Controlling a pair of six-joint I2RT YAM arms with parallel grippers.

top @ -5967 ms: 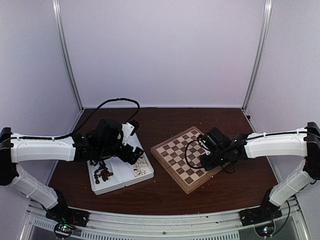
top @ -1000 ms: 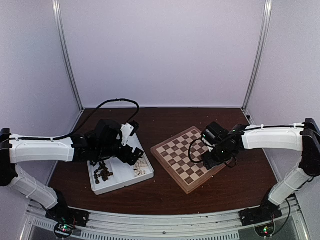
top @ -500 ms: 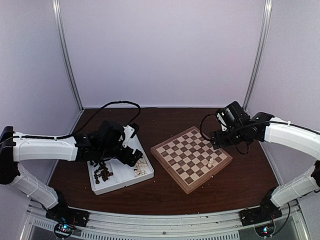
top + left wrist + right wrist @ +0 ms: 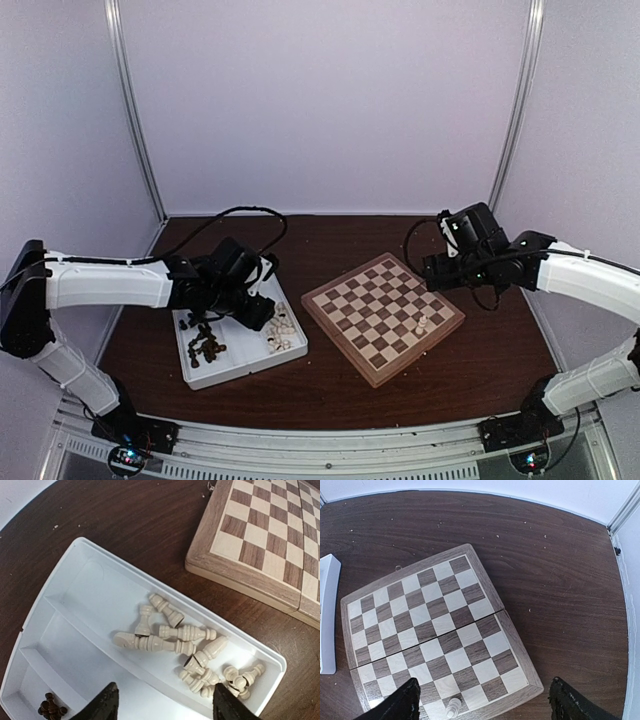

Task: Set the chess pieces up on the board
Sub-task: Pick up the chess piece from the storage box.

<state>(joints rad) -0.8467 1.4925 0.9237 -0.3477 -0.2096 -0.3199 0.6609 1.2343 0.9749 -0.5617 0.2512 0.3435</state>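
Observation:
The board (image 4: 372, 312) lies at an angle right of centre, and one cream chess piece (image 4: 422, 324) stands on it near its right corner. That piece (image 4: 452, 708) shows at the bottom of the right wrist view, on a square by the board's (image 4: 440, 625) rim. My right gripper (image 4: 436, 270) hangs open above the board's far right side, apart from the piece. My left gripper (image 4: 165, 707) is open over the white tray (image 4: 90, 547), with nothing between its fingers. Several cream pieces (image 4: 175, 640) lie just ahead of it and a few dark ones (image 4: 51, 708) in the other compartment.
The tray (image 4: 232, 372) sits left of the board on the dark wooden table, holding cream pieces (image 4: 283, 333) and dark pieces (image 4: 205, 345). The tray's edge (image 4: 327, 610) shows left in the right wrist view. White walls and metal posts enclose the table.
My right gripper has opened, risen and drawn back to the far right, leaving a cream piece standing on the board. My left gripper has shifted a little over the tray.

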